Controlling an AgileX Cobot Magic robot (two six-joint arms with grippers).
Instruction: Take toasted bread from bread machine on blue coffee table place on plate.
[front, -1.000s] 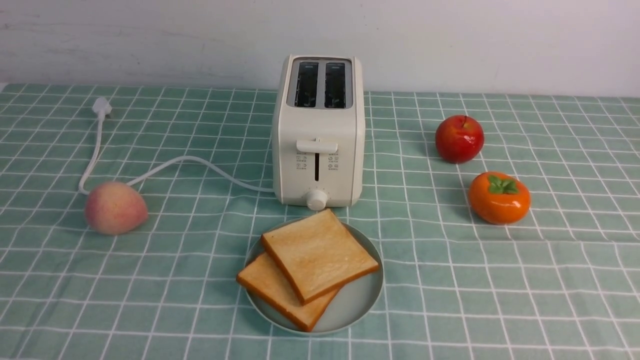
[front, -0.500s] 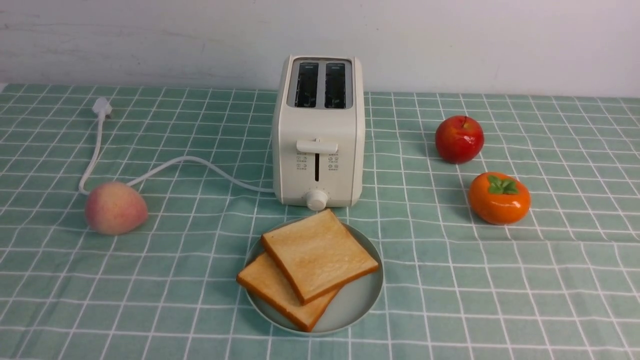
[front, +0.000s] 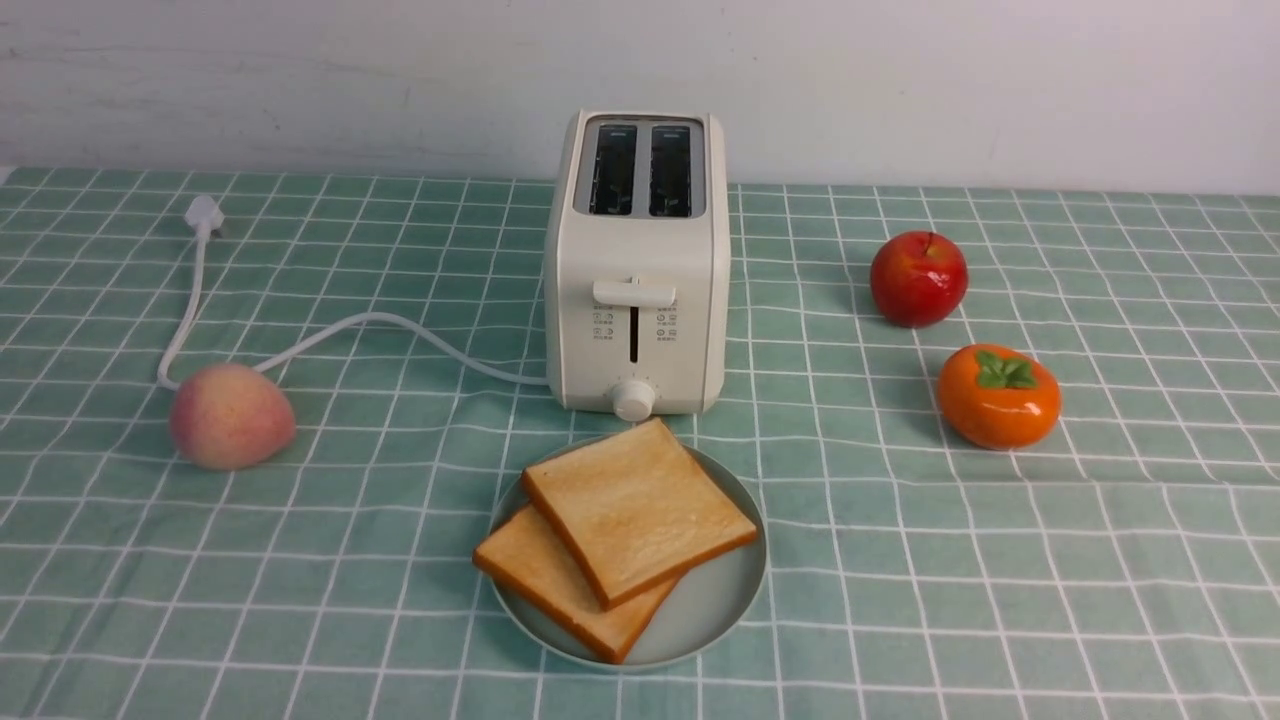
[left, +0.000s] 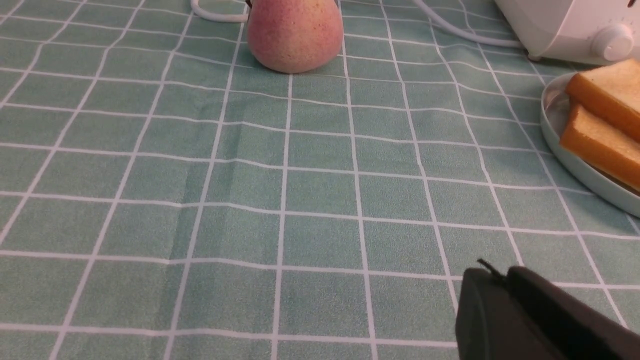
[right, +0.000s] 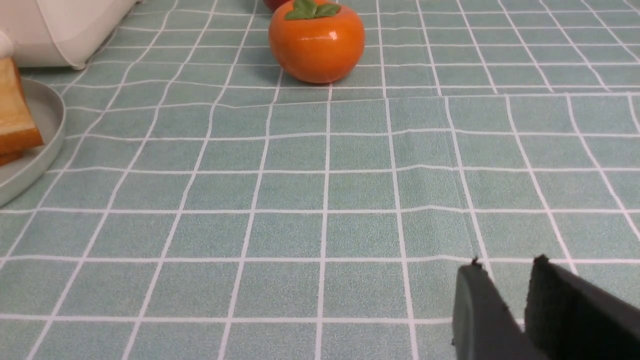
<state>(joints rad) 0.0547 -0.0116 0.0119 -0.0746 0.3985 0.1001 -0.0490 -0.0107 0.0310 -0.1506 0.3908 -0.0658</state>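
Taking the bread machine (front: 637, 262) as your mark: to its left, the power cord (front: 400, 335) and a peach (front: 231, 415) bar your way. To its right stand an apple (front: 919, 277) and a persimmon (front: 998, 394). Just in front, the plate (front: 715, 600) fills the counter (front: 1000, 600); the cloth nearer you looks open.

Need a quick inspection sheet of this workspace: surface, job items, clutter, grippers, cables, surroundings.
Surface: blue coffee table, grid cloth, lightly creased.
Job's things: bread machine upright, both slots empty; two slices of toasted bread overlapped on the plate in front of it.
Clutter: peach on the left; red apple and persimmon on the right.
Grippers: left gripper nearly shut, empty; right gripper slightly apart, empty; both low over bare cloth.
Cables: power cord unplugged, lying behind the peach.
Surroundings: plain white wall.
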